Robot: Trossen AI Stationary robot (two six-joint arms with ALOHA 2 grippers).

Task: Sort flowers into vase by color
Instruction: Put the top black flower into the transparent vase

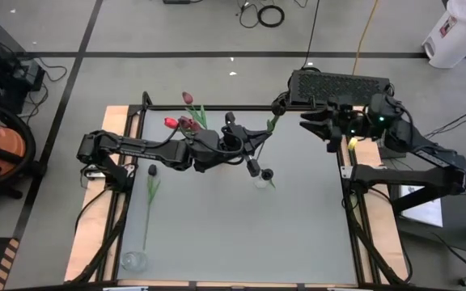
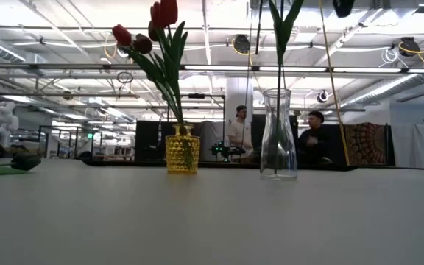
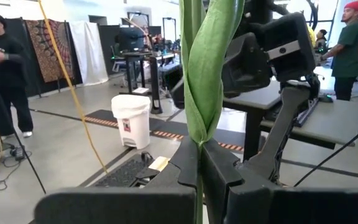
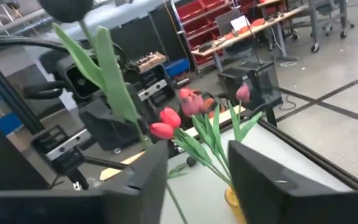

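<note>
- Grey table [image 1: 217,234] carries a yellow vase [image 2: 182,154] of red tulips [image 2: 140,40] and a clear vase [image 2: 279,136]
- Left claw [image 3: 201,163] is clamped on a green stem [image 3: 202,74] above the clear vase
- Right claw [image 4: 194,168] is moving and opening at the far right
- One dark tulip [image 1: 151,190] lies at the near left

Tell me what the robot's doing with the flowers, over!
Left gripper shut on long green-stemmed tulip, stem outside clear glass vase. Right gripper open, moving at back right. Nothing seen in the way.
</note>
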